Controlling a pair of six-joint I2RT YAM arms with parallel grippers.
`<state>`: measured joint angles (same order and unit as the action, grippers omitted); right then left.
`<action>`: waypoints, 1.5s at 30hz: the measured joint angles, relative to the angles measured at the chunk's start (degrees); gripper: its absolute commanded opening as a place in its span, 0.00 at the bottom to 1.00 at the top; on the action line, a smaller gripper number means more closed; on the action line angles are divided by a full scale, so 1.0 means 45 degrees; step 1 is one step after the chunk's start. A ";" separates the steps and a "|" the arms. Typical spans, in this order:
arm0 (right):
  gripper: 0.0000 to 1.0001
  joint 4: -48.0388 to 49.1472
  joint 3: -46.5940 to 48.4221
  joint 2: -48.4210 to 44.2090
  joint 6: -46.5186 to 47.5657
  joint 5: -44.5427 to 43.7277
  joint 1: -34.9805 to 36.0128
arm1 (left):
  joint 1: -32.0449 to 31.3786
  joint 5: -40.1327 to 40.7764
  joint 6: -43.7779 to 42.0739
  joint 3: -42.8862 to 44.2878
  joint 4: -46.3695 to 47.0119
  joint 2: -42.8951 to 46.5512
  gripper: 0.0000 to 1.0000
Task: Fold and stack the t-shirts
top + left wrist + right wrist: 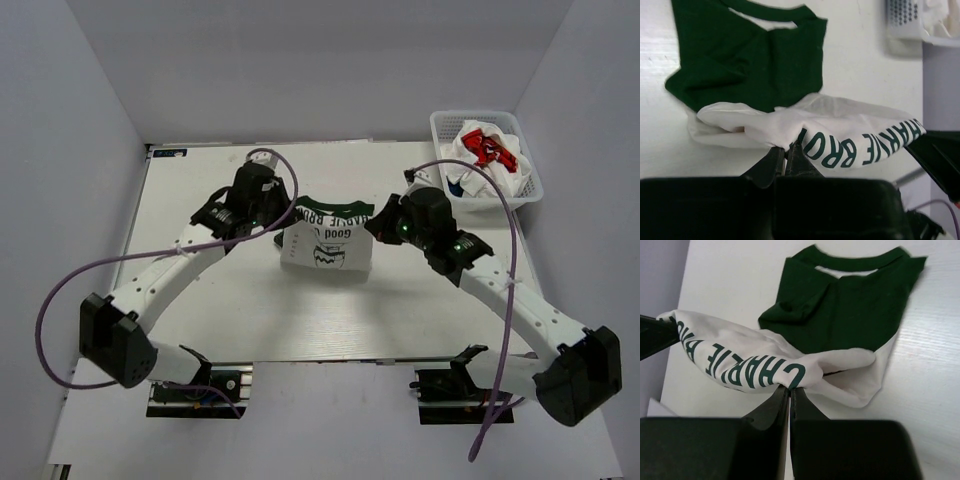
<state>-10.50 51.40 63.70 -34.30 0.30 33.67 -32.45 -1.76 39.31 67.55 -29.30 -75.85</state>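
Both pinched tight, my left claw and right claw each grip the lifted lettered edge of the green-and-white t-shirt, which I see lying mid-way across the counter between them.

The t-shirt is sitting mid-table, with the left gripper and right gripper crowding its sides. Bare table is stretching nearer and leftward; the basket is filling the far right corner.
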 measured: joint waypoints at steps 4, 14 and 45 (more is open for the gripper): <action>0.00 -0.0010 0.1166 0.1579 0.0039 -0.0690 -0.0384 | 0.0180 0.0937 -0.0189 0.1821 -0.0238 -0.1962 0.00; 0.00 -0.0029 0.3852 0.5989 0.0194 -0.0787 -0.1647 | 0.1287 0.1778 -0.0432 0.5105 -0.0865 -0.6800 0.00; 0.90 -0.0233 0.4847 0.8655 0.0719 0.0879 -0.3055 | 0.2662 -0.1175 -0.2943 0.5353 0.0243 -0.9428 1.00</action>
<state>-11.55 73.21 102.65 -31.07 4.25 19.92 -20.47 -7.05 26.06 91.64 -28.21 -118.28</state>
